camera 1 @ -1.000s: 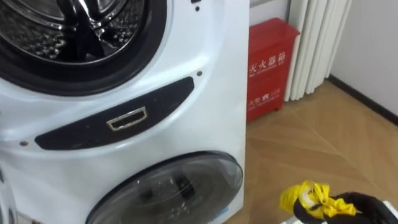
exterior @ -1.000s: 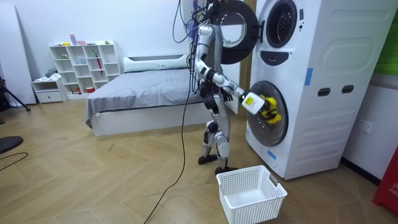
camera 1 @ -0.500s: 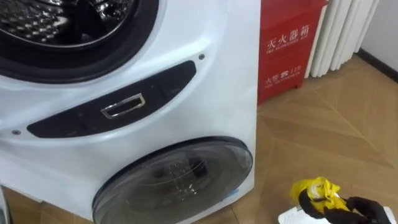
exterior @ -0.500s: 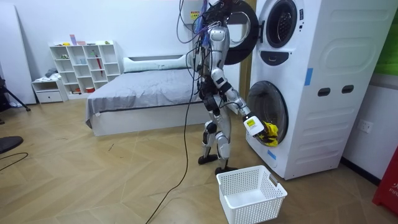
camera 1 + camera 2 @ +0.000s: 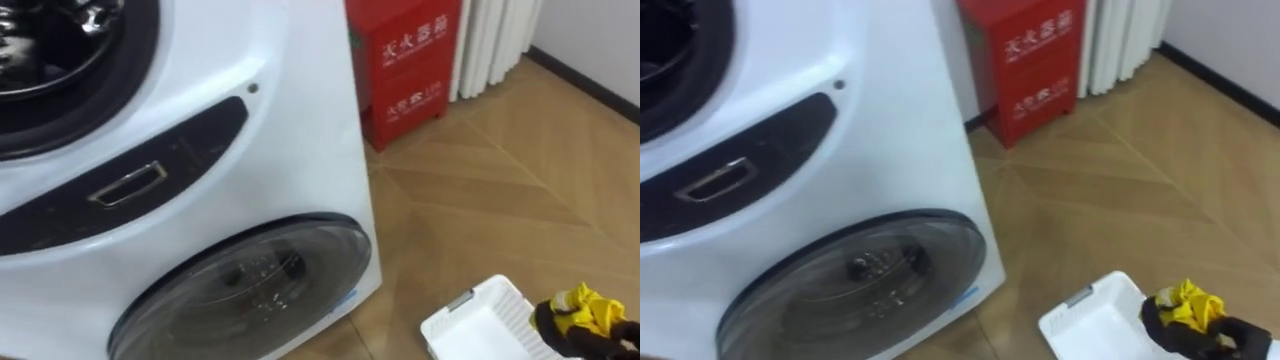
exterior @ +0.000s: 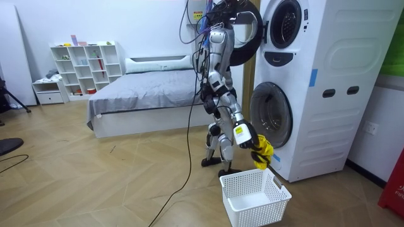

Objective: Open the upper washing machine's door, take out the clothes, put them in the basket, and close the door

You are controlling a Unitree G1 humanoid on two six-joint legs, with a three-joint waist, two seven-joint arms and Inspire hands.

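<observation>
Right hand (image 5: 572,338) hovers over the white basket (image 5: 478,322), dark fingers (image 5: 545,318) curled tight round the yellow cloth (image 5: 590,304) bunched against them. It looks lined up to drop straight into the basket beneath.

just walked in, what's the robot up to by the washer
The robot stands in front of the stacked white washing machine. Its right hand is curled round a yellow garment and holds it just above the white laundry basket, which sits on the wooden floor beside the machine. The upper door is open and the lower door is closed. The garment is not yet in the basket.
</observation>
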